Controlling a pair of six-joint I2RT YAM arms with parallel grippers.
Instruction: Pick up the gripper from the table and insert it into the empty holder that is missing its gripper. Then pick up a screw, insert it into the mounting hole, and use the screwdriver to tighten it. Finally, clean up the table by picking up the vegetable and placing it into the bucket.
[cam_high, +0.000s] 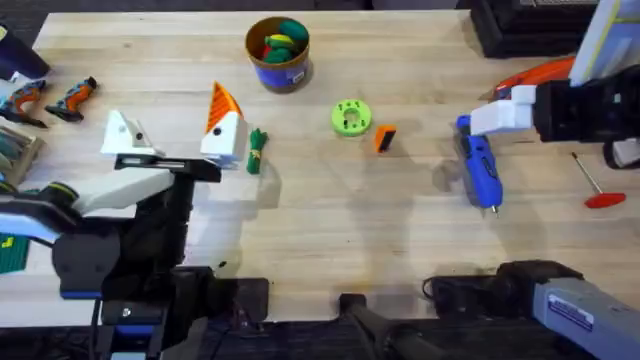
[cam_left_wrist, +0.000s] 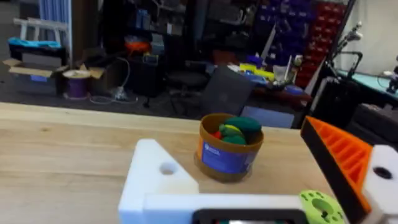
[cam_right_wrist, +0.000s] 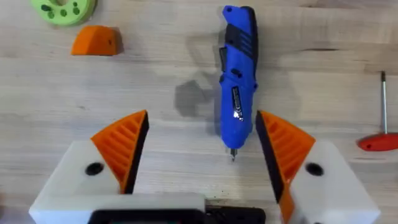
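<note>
On the table (cam_high: 330, 220), right tool (cam_right_wrist: 196, 146) spread over stiff, slick screwdriver (cam_right_wrist: 238, 81); best pinched mid-body; left tool's state unclear.

This is a robotics lab or workshop. The work goes on at a pale wooden bench (cam_high: 330, 230), and beyond its far edge the left wrist view opens onto a cluttered room: a wall of blue and red parts bins (cam_left_wrist: 298, 31) well behind the bench, an office chair (cam_left_wrist: 227, 93) just past its edge, cardboard boxes (cam_left_wrist: 37, 68) on the floor off to one side, and another table with a stand (cam_left_wrist: 348, 62) to the other. On the bench itself lie a blue screwdriver (cam_right_wrist: 238, 81) and a red-handled rod (cam_high: 598, 185).
</note>
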